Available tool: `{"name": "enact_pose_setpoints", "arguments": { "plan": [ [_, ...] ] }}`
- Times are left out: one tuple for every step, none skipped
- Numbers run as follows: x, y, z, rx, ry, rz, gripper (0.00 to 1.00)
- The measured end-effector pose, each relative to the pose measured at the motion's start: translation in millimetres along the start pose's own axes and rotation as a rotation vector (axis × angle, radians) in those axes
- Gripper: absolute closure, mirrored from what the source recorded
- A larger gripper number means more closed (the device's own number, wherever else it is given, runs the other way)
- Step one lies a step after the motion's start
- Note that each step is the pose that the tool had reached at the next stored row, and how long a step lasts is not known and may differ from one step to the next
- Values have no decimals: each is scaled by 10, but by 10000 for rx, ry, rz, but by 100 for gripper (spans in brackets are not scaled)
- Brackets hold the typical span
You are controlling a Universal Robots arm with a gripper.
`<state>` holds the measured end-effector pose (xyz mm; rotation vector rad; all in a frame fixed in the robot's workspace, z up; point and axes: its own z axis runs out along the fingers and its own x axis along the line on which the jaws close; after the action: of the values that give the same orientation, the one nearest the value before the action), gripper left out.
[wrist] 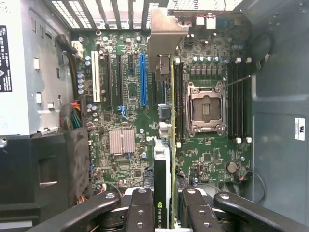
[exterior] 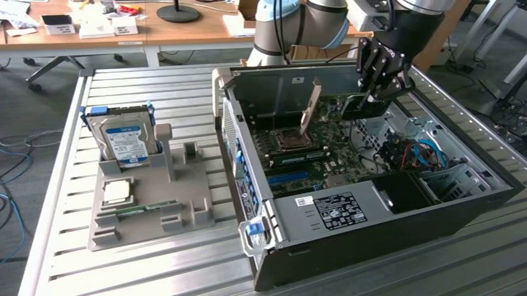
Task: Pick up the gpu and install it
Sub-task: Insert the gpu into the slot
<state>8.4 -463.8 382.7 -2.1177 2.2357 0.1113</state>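
The jaws are closed partway, pinching the gpu by its end. The gripper has one black finger on each face of the card. The wrist view sees the gpu edge-on: a thin green board with a black cooler on one side and its silver bracket at the far end, close to the slotted wall of the case.

The card stands on its long edge over the motherboard, between the blue slot and the open CPU socket. It runs along a dark slot, though I cannot tell whether its lower edge touches that slot.

In the exterior view the gripper hangs inside the open computer case near its far wall, with the gpu below it. The power supply fills the near corner of the case.

The case sits on the half of the slatted bench towards the exterior view's right. Near the opposite edge lies a grey holder. A hard drive stands upright in it, and a processor and a memory stick lie flat.
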Motion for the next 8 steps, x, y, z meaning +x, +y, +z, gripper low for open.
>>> {"name": "enact_pose_setpoints", "arguments": {
  "plan": [
    [2,6,5,-1,2,-9,73],
    [3,10,8,-2,7,-16,73],
    [3,11,10,-3,14,-19,73],
    [3,11,10,-2,17,-20,73],
    [4,11,10,-2,17,-20,73],
    [4,11,10,-2,17,-20,73],
    [4,11,10,-2,17,-19,73],
    [4,11,11,-2,15,-19,73]
  ]
}}
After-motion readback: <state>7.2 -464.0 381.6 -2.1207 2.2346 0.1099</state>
